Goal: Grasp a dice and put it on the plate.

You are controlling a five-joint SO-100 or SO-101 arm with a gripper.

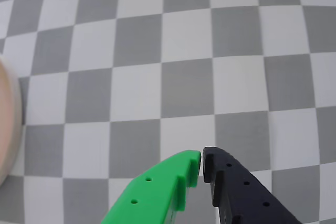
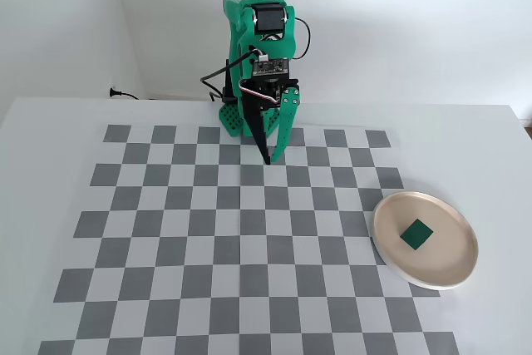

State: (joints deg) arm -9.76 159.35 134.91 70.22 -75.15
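Small dark green plain-faced cube, the dice [image 2: 416, 234], sitting flat inside the round shallow plate [image 2: 391, 248] with the beige-pink middle and white rim, a touch off the plate's centre toward the arm. Not touching the rim anywhere visible.

Plate parked on the grey-and-white checkered mat [image 2: 208, 239], overlapping the mat's right edge in the fixed view, with part of it hanging over onto the bare white desk [image 2: 499, 155].

Green and black robot arm [image 2: 259, 39] folded up well away from the plate, at the far edge of the mat, gripper [image 2: 269, 161] pointing straight down with tips just above or on the checkers; hard to call contact from here. Jaws pressed together tip to tip, holding nothing: one bright green finger, one black finger, meeting at a point [image 1: 201, 159] in the wrist view.

Same wrist view: just checker squares under the tips, and a blurry sliver of the plate's pale rim [image 1: 11, 124] poking in at the left edge. Dice out of that view.

Black cable [image 2: 125, 94] trailing off behind the mat along the wall, far from the plate.
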